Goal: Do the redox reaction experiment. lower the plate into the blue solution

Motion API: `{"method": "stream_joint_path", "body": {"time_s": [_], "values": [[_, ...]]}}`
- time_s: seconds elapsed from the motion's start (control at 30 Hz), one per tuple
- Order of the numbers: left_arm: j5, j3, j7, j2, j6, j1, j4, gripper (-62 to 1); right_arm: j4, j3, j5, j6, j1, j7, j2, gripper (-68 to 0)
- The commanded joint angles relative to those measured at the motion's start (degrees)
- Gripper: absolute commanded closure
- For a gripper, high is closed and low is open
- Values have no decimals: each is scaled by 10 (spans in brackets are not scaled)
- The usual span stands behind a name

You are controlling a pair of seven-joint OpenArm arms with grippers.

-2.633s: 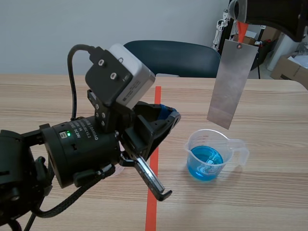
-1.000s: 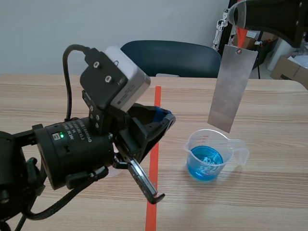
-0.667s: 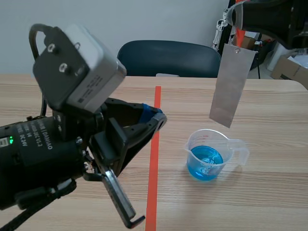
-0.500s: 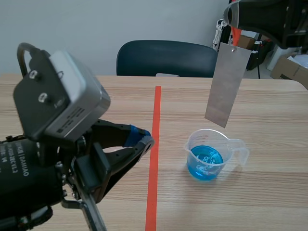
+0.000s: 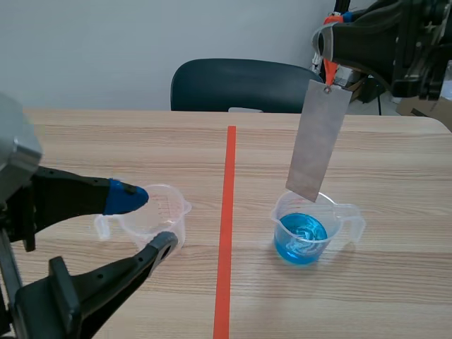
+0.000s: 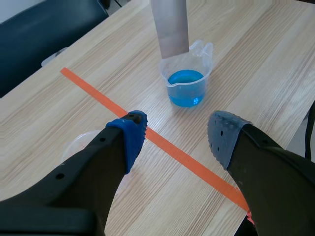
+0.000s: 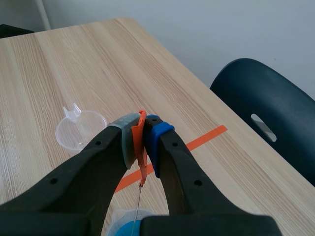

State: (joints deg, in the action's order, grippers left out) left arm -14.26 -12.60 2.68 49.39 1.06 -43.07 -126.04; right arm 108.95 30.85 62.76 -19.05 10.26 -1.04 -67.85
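With the right end effector (image 7: 142,129) pinched on the orange tag (image 7: 141,147) holding the plate (image 5: 318,138), whose long axis hangs near vertical, lower end pointing into the beaker (image 5: 339,215) toward the table's right edge, it should descend straight and slowly into the blue solution (image 5: 301,236), clear of the rim.

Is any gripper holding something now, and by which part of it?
The right gripper pinches the orange strip fixed to the top of the plate, which hangs from it. The left gripper is open and empty.
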Motion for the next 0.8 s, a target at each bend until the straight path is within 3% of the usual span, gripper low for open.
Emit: {"method": "stream_joint_path", "body": {"time_s": [0.0, 0.23, 0.3, 0.37, 0.77], "values": [[-3, 14, -16, 0, -1, -16, -17, -320, -3, -8, 4, 2, 8, -7, -1, 1], [-4, 101, -80, 2, -2, -89, -35, -320, -4, -8, 4, 2, 8, -6, 0, 1], [-18, 127, -88, 2, -1, -104, -37, -320, -4, -8, 4, 2, 8, -4, 0, 1], [-33, 151, -93, 2, 0, -118, -37, -320, -4, -8, 5, 2, 8, -2, -1, 1], [-43, 230, -92, 2, 14, -190, -37, -321, -4, -8, 10, 2, 8, 17, -1, 1]]}}
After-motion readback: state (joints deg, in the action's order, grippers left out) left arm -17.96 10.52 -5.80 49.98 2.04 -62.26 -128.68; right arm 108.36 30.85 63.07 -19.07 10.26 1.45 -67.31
